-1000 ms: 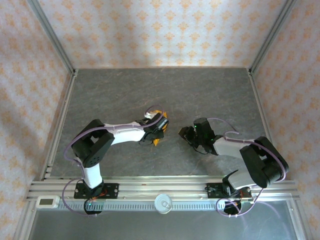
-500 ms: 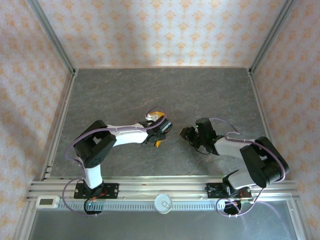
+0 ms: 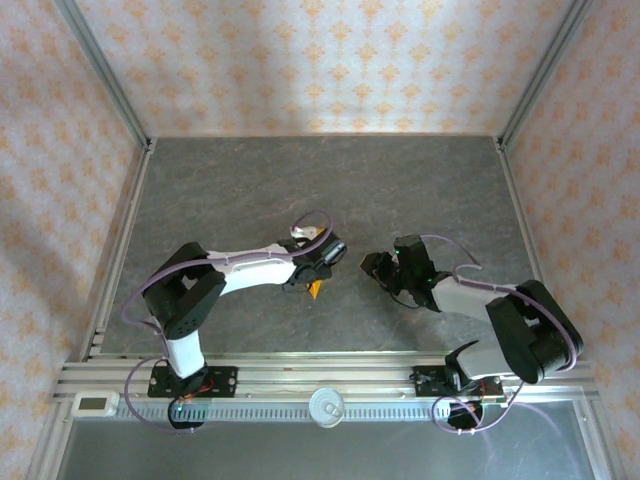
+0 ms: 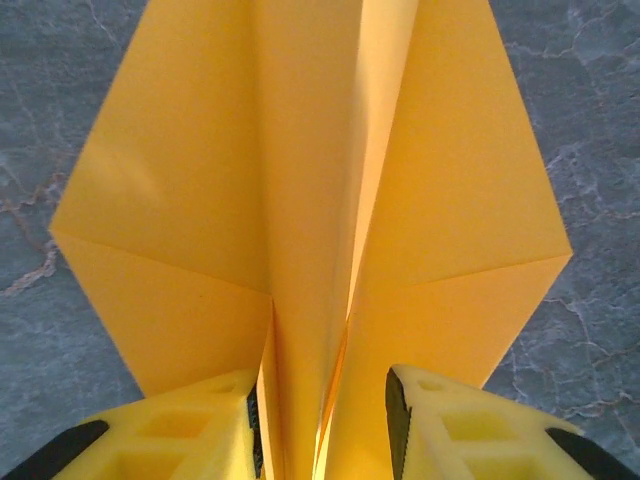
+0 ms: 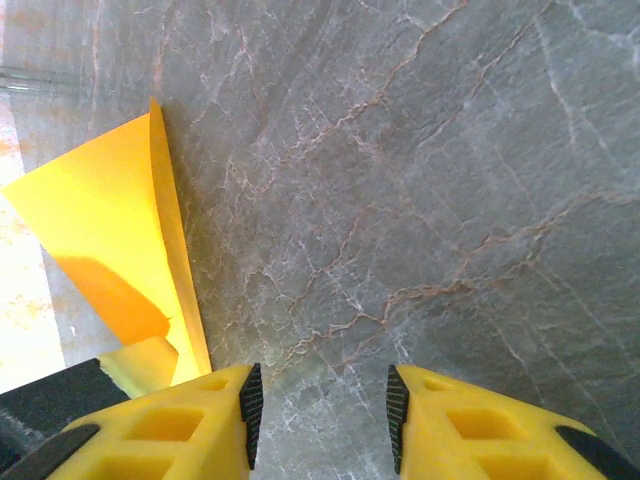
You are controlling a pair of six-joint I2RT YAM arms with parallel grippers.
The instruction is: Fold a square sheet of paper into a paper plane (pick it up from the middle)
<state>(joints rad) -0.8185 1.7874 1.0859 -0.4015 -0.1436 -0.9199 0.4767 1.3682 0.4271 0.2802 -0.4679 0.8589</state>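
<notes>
The paper plane (image 4: 300, 200) sits near the desk's (image 5: 450, 200) middle. Its centre fold runs between the left gripper's (image 4: 320, 420) half-closed jaws, probably to steady the crease, though I cannot tell if they pinch it. The right gripper (image 5: 320, 410) waits just beside, jaws half-open and empty.

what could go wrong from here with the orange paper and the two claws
The centre fold of the paper plane stands between the fingers of the left claw with what looks like slack beside it, so it may slip. The right claw is open over the table, the paper outside its fingers; closing there would likely miss, and moving in could crumple a wing.
</notes>
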